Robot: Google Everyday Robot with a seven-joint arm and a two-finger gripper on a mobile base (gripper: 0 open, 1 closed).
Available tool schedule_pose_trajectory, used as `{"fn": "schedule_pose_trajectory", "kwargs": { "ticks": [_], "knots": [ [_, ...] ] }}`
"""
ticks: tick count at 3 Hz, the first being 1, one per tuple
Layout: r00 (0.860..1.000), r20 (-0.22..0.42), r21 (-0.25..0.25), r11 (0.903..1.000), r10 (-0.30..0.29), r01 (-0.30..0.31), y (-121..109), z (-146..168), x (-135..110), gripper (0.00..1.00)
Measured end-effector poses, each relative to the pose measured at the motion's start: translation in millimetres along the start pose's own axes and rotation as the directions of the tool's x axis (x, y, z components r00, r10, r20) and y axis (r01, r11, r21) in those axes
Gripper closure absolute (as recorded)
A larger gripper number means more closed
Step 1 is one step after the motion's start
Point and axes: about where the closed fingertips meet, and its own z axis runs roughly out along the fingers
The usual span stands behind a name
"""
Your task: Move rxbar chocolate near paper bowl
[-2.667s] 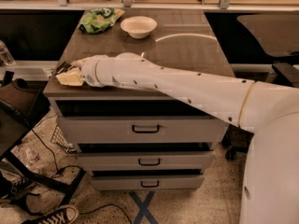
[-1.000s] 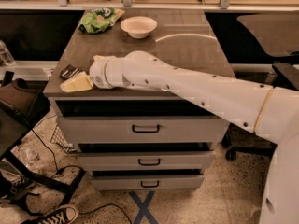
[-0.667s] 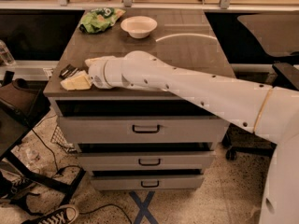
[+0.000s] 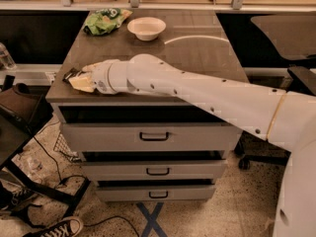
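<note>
The rxbar chocolate (image 4: 71, 74) is a small dark wrapper lying at the front left corner of the dark cabinet top (image 4: 197, 58). Only its left end shows; the rest is hidden behind my gripper. My gripper (image 4: 80, 81) is low over the top, right at the bar and touching or nearly touching it. The paper bowl (image 4: 146, 27) is white and round and stands at the back of the top, left of centre, far from the bar and the gripper. My white arm reaches in from the right across the front of the top.
A green snack bag (image 4: 104, 20) lies at the back left, just left of the bowl. The cabinet has three drawers (image 4: 154, 137) below. Cables and a dark chair (image 4: 19, 117) are on the floor to the left. A shelf edge runs behind the top.
Over the frames the arm's forearm has shifted slightly right, while the gripper has stayed at the front left corner by the bar. The bar and the bowl have not moved.
</note>
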Motion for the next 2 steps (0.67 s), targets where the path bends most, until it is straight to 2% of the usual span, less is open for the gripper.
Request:
{"fn": "schedule_pose_trajectory", "kwargs": {
  "ticks": [1, 2],
  "knots": [
    [1.0, 0.0, -0.003, 1.0, 0.0, 0.0, 1.5, 1.2, -0.2, 1.0],
    [1.0, 0.0, -0.003, 1.0, 0.0, 0.0, 1.6, 1.2, -0.2, 1.0]
  ]
}}
